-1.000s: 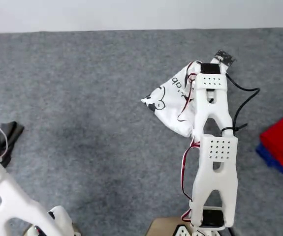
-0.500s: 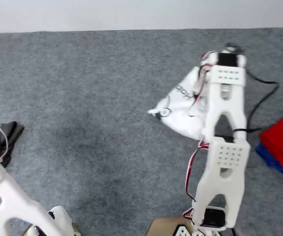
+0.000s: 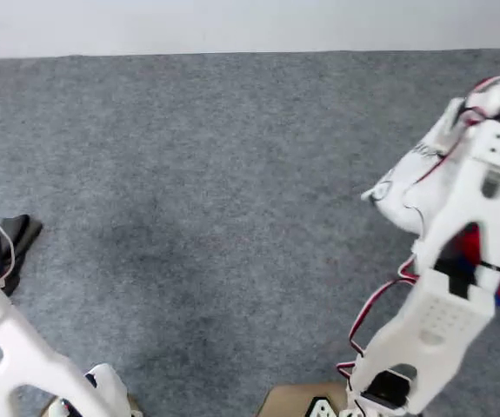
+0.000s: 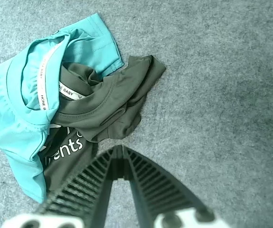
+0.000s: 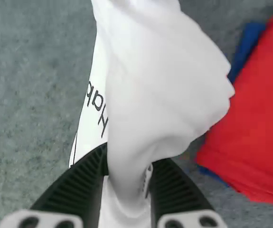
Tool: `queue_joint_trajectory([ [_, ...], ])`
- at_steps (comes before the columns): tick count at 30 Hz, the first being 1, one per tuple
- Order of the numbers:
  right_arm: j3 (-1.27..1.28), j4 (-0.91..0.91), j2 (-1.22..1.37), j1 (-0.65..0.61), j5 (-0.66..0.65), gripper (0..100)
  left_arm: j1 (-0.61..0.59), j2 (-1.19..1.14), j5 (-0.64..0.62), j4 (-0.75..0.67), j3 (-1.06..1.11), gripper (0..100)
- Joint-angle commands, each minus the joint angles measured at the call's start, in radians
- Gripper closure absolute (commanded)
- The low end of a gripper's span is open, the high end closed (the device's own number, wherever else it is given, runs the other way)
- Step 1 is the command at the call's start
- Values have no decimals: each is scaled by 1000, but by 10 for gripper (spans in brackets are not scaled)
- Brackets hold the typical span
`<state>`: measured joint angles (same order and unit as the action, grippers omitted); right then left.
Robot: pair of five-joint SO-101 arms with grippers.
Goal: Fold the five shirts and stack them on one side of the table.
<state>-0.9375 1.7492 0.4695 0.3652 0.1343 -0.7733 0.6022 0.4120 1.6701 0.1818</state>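
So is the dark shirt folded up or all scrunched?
Scrunched. The dark shirt lies crumpled, wrinkly and uneven, against the teal shirt.

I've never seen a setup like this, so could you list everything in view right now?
White shirt: one, white with black print, held in the right arm's jaws, near the red shirt.
Red shirt: one, red, right side of the table, on the blue shirt.
Blue shirt: one, blue, under the red shirt.
Teal shirt: one, teal, crumpled at the left side.
Dark shirt: one, dark olive, tangled with the teal shirt.
Table: one, grey.
Left arm: white, black jaws shut and empty.
Right arm: white, black jaws.
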Motion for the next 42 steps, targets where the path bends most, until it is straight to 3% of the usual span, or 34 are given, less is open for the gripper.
queue_joint_trajectory([
  [1,-6,24,-125,61,-37,989,2,21,5,2,-8,994],
  [24,-6,-87,50,406,-199,989,2,15,5,-2,-8,994],
  [37,-6,-242,166,503,-445,982,2,15,5,2,-7,994],
  [42,-8,-246,202,522,-512,849,2,18,5,3,-5,994],
])
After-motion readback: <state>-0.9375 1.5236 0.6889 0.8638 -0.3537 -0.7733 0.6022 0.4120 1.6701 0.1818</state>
